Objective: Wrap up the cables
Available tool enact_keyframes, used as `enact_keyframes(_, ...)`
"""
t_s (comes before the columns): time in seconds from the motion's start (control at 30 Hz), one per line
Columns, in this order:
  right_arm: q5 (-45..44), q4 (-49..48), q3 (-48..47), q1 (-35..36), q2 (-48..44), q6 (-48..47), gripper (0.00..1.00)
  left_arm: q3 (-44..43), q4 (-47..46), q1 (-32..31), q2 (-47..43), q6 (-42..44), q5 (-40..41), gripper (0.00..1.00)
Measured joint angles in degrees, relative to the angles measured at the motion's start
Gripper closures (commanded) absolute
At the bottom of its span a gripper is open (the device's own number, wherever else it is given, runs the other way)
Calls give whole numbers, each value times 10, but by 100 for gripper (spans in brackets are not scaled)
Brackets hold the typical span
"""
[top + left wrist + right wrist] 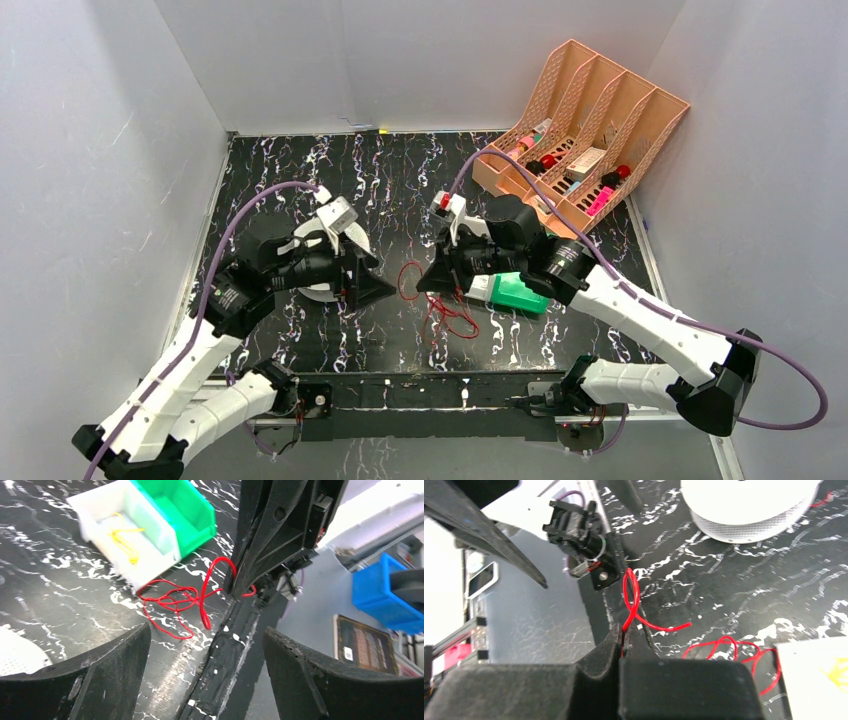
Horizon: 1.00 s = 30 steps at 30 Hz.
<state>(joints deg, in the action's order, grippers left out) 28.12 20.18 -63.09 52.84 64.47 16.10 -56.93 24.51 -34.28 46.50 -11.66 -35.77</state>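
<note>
Red cables point(441, 305) lie in one loose tangle on the table point(400, 170), between the two grippers and just beside the white bin point(125, 535). One strand rises from the tangle into the right gripper point(623, 636), whose jaws are pressed together on it. Just left of the tangle, the left gripper point(206, 635) hangs with fingers spread, holding nothing. The white bin touches one green bin point(187, 507). One white spool point(749, 507) sits under the left arm.

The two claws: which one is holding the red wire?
The right claw: it is pinched shut on the red wire. The left claw stands wide open with nothing in it.
</note>
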Motion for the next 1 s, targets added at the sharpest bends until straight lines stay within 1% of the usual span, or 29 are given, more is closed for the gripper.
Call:
enact_keyframes(0.1, -54, 22, -9, 0, -4, 3, 100, -2, 10, 0, -14, 0, 48, 18)
enact_keyframes(0.23, -138, 48, -17, 0, -4, 18, 100, -7, 41, 0, -10, 0, 123, 19)
enact_keyframes(0.37, -220, 68, -18, 0, -3, 36, 100, -10, 76, 0, 22, 1, 205, 20)
enact_keyframes(0.53, -302, 87, -18, -4, -3, 49, 100, -10, 105, 0, 89, 3, 300, 21)
enact_keyframes(0.7, -345, 95, -16, -12, -4, 52, 100, -11, 120, -11, 166, 7, 395, 21)
enact_keyframes(1.0, -379, 98, 52, -33, -26, 63, 100, -45, 144, -101, 333, 2, 593, 20)
